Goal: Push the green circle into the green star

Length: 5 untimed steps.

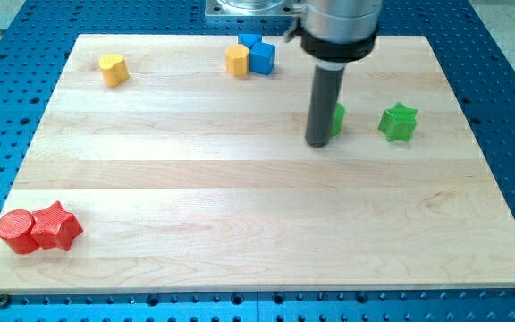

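Note:
The green star (398, 122) lies on the wooden board (257, 206) at the view's right. The green circle (337, 118) is to the star's left, mostly hidden behind my dark rod; only its right edge shows. My tip (318, 141) rests on the board just left of and against the green circle. A gap of bare board lies between the circle and the star.
A yellow block (113, 68) sits at the view's top left. A yellow block (237, 61) touches a blue block (257, 54) at the top centre. A red circle (16, 232) and a red star (54, 226) touch at the bottom left.

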### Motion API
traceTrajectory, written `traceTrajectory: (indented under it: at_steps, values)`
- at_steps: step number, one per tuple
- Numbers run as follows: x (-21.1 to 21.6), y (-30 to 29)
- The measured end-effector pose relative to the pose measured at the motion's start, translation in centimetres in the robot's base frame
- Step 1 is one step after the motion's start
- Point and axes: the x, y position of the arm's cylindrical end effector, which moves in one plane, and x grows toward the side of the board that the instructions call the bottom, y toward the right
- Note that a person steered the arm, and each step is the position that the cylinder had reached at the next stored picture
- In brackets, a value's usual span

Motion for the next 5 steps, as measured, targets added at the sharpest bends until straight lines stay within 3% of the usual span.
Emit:
traceTrajectory:
  at_steps: [1,3,5]
  values:
    - [-0.2,-4.7]
    - [-3.7,0.0]
    - [-4.5,5.3]
